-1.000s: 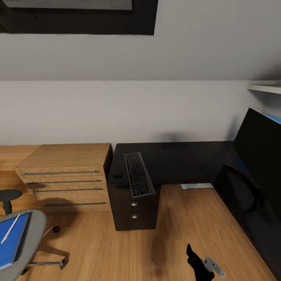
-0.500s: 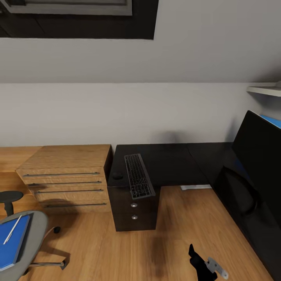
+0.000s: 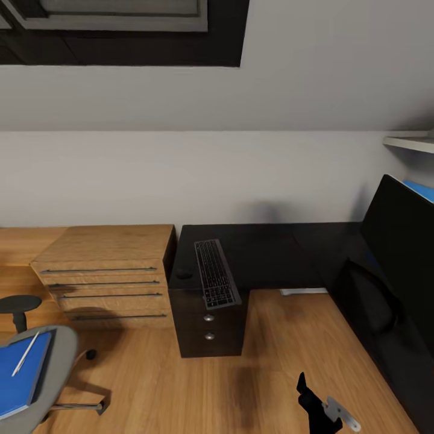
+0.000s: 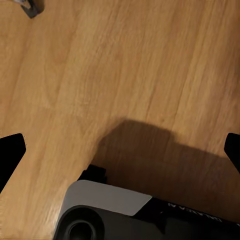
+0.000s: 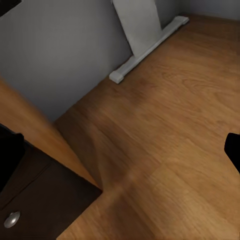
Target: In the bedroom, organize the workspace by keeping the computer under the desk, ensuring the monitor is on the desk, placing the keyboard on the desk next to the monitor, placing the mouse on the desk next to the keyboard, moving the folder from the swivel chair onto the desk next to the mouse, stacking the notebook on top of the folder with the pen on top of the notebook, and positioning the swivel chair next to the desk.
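The stiff, blue folder on the swivel chair should lift by 1 overhanging edge; left gripper and right gripper both spread wide, empty.

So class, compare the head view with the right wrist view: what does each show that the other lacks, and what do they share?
Head view alone: the keyboard and mouse on the black desk, the monitor at the right, the wood cabinet, and the chair carrying the blue folder and pen.

Right wrist view alone: a close look at a white desk leg and its foot against the grey wall.

Shared: the wooden floor, the dark drawer unit with its round knob, and the wall.
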{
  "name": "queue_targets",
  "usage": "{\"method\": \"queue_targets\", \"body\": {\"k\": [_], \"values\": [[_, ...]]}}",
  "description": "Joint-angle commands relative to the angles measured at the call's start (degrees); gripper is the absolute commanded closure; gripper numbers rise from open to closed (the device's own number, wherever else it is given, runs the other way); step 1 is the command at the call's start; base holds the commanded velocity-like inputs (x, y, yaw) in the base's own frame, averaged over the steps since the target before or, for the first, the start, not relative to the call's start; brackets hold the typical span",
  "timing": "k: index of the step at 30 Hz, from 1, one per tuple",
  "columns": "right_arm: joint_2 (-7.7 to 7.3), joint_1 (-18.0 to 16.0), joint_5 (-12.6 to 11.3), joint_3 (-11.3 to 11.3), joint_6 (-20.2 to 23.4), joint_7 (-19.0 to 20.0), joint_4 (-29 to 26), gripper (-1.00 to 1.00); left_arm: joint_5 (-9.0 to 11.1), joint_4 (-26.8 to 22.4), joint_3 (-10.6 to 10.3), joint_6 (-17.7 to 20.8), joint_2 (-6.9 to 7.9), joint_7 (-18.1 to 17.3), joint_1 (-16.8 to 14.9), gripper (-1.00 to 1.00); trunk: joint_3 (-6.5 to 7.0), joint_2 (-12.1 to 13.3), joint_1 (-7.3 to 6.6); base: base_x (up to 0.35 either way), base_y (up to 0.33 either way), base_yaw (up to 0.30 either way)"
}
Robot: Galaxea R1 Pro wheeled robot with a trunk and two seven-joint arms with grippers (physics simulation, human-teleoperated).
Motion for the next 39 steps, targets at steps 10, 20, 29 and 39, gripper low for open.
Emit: {"method": "queue_targets", "body": {"k": [10, 20, 29, 39], "values": [[0.05, 0.0, -0.5, 0.4, -0.2, 0.6, 1.4, -1.00, 0.6, 0.0, -0.4, 0.1, 0.09, 0.5, 0.0, -1.00, 1.74, 4.0, -2.20, -0.213, -0.095, 0.262], [0.67, 0.0, 0.5, 0.4, -0.3, 0.6, 1.5, -1.00, 0.6, 0.1, -0.4, 0.1, 0.06, 0.5, 0.0, -1.00, 3.53, 8.0, -4.39, -0.320, -0.153, 0.264], [0.71, 0.0, 0.5, -0.2, -0.4, 0.6, 1.5, -1.00, 0.6, 0.1, -0.4, 0.1, 0.11, 0.4, 0.0, -1.00, 5.15, 11.6, -6.37, -0.326, -0.133, 0.037], [0.74, 0.0, 0.4, -0.2, -0.7, 0.5, 1.5, -1.00, 0.6, 0.1, -0.4, 0.1, 0.10, 0.4, 0.0, -1.00, 7.13, 15.6, -8.57, -0.330, -0.111, 0.001]]}}
